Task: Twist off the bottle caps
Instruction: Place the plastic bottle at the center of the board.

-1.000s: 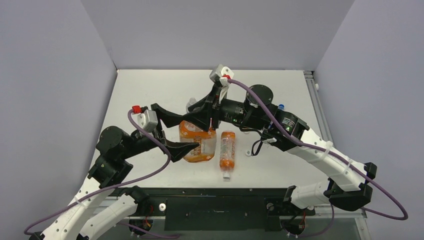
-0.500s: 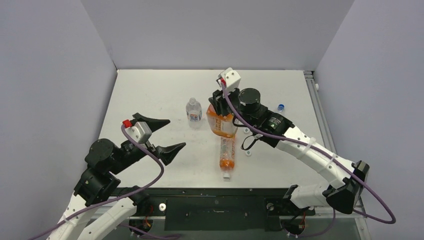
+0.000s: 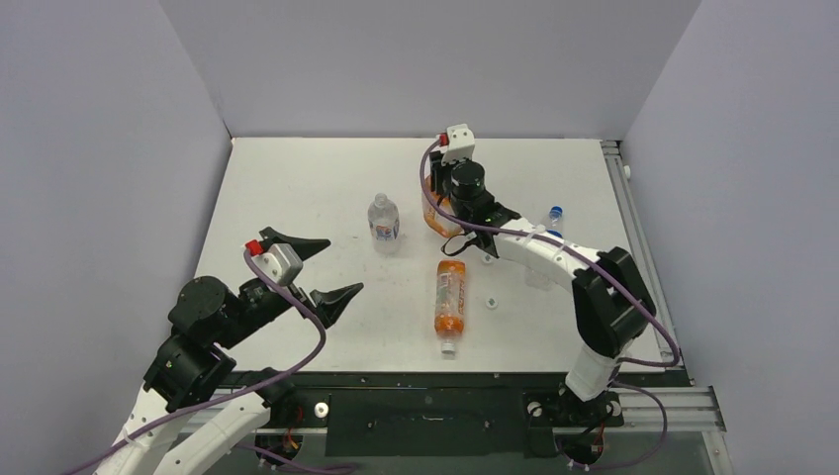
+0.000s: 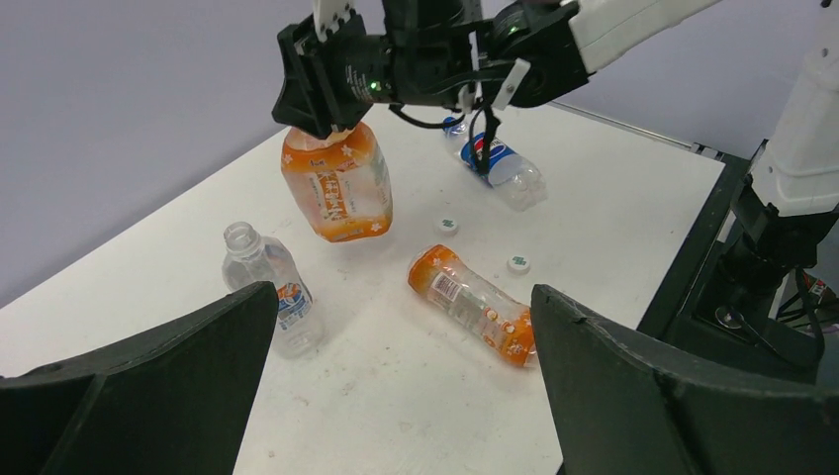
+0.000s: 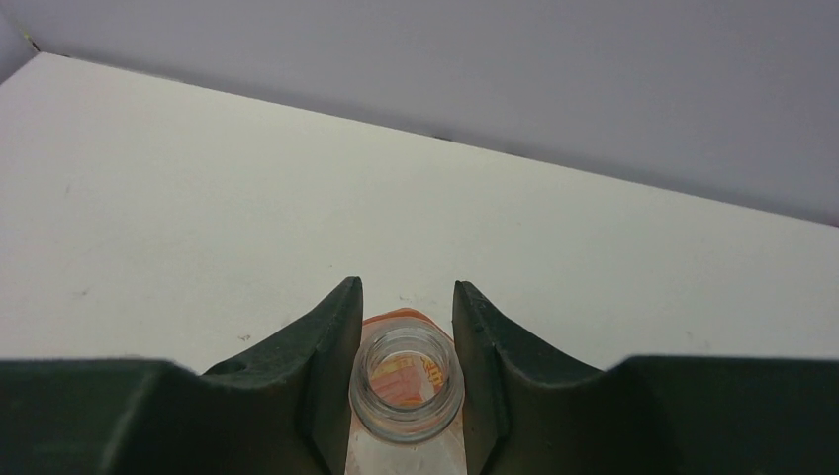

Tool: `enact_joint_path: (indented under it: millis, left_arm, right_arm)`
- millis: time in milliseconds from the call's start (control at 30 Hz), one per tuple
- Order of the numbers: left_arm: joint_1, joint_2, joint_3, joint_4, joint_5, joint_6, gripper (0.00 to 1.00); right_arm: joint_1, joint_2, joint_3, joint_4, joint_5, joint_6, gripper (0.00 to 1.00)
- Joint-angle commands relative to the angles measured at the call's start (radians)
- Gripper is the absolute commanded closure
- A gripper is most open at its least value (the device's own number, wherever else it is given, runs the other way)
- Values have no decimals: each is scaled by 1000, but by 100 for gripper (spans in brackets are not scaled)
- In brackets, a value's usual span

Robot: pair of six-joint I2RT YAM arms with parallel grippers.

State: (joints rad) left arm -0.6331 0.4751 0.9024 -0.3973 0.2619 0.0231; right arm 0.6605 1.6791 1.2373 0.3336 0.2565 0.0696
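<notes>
On my right wrist feed the wide bottle (image 5: 408,381) shows a bare, clear neck with no cap. Orange shows down through its open mouth. The right tool (image 5: 408,293) is clamped on that neck, one finger on each side. In the left wrist view the bottle hangs tilted at the upper middle of the frame, orange with a pale label. I cannot tell whether its base touches the tabletop (image 4: 376,396).

Two loose caps lie right of centre in that view, apart from each other: a green-marked cap (image 4: 447,226) and a plain cap (image 4: 517,263), both white. Just below them the slim bottle (image 4: 465,302) lies on its side. Its far end is cut off by my left tool's finger, but the overhead view shows a white cap (image 3: 448,346) on it.

The upright Pepsi bottle (image 4: 267,292) stands open-mouthed at left of centre. The lying Pepsi bottle (image 4: 500,163) rests at the upper right of centre, partly behind the right arm (image 4: 613,25) and its cable. Overhead I see a blue cap (image 3: 556,211) at its end.

The left tool (image 3: 342,265) sits at the lower left of the overhead view, fingers spread wide and holding nothing. In that view the right arm covers most of the wide bottle, and I can make out two loose caps.
</notes>
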Motion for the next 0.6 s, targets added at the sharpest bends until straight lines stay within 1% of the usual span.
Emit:
enact_joint_path:
  millis: [0,167,400,567]
  left_arm:
    - [2,13,16,35,11,6,3]
    - [1,47,40,40,20,1,3]
    - [1,56,40,67,25,-13,3]
    - [1,54,36,82,21,-17,3]
  right_arm:
    - [-19,96,20,204,34,79,100]
    - [-34,188,43,228,38,127,100]
    - [-26,204,3,249,21,107,100]
    - [1,190,-43,265,30,48,88]
